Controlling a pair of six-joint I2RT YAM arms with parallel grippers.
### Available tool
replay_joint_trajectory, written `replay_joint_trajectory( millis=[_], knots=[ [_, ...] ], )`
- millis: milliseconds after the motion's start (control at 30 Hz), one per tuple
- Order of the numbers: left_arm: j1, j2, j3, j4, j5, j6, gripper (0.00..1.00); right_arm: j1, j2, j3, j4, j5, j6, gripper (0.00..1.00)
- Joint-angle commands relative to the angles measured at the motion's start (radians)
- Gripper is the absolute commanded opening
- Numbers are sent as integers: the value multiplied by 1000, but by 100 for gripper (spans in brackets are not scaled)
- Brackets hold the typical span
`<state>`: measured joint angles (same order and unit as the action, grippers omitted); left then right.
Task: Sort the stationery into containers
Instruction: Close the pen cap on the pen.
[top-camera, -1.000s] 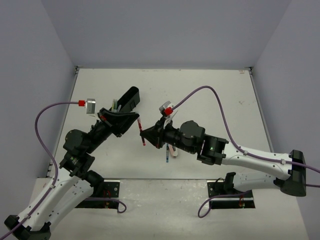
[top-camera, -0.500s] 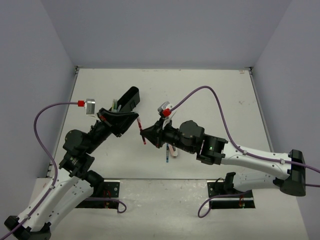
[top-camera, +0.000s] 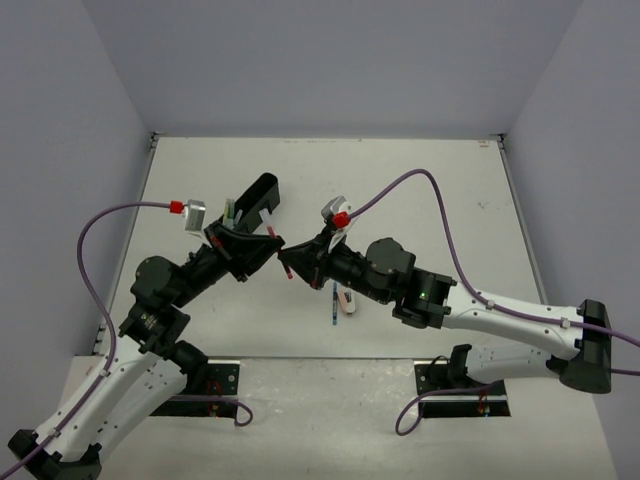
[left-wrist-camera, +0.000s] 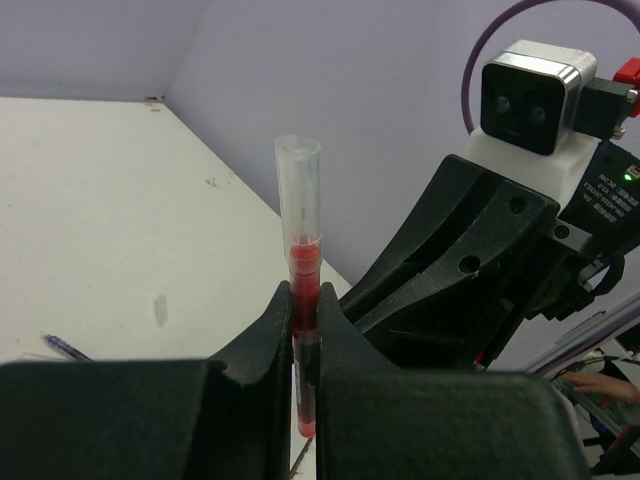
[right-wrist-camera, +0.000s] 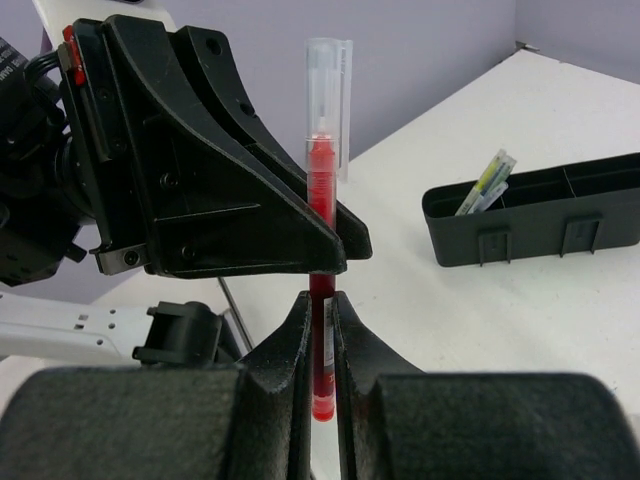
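Pen (right-wrist-camera: 320, 200): red, upright, mid-air between both arms, over desk (top-camera: 420, 190).
Left jaws: clamped on pen.
Right jaws: clamped on it too, likely a handover.
Tray (right-wrist-camera: 530, 220): nearer left arm, hence the pass.

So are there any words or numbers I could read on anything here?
No text here can be read for sure.
White lettering on the right arm's black wrist housing: too small and blurred to read.
On the red pen: no print I can make out.
On the black tray: no label showing.
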<state>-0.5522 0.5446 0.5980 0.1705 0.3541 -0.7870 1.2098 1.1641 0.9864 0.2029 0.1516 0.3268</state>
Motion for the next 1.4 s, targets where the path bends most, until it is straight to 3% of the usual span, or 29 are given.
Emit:
replay_joint_trajectory(
  millis=[0, 167, 367, 600, 733, 800, 833, 967, 1033, 1067, 1233, 1367],
  knots=[
    [1, 8, 4, 44, 107, 41, 0, 0, -21, 22, 103, -33, -13, 0],
    [1, 14, 16, 119, 233, 92, 0, 1, -10, 24, 85, -120, -35, 0],
    [1, 10, 51, 138, 305, 132, 0, 2, -3, -2, 84, -147, -32, 21],
    [1, 22, 39, 171, 329, 117, 0, 2, 15, 24, 83, -197, -29, 22],
    [1, 20, 32, 182, 327, 106, 0, 0, 22, 27, 83, -190, -29, 12],
    [1, 18, 31, 186, 325, 100, 0, 1, 18, 21, 85, -190, -31, 0],
    [1, 16, 32, 182, 320, 102, 0, 2, 15, 14, 88, -191, -30, 0],
    [1, 15, 49, 129, 296, 144, 56, 2, 11, 5, 92, -188, -32, 0],
    [1, 17, 64, 78, 267, 170, 77, 2, 9, 1, 86, -187, -36, 0],
    [1, 17, 76, 47, 246, 184, 92, 2, 9, 0, 81, -185, -37, 0],
    [2, 26, 167, -92, 122, 251, 94, 2, 0, -23, 73, -170, -40, 0],
    [1, 39, 225, -140, 89, 283, 78, 2, -12, -35, 51, -166, -42, 0]
  ],
)
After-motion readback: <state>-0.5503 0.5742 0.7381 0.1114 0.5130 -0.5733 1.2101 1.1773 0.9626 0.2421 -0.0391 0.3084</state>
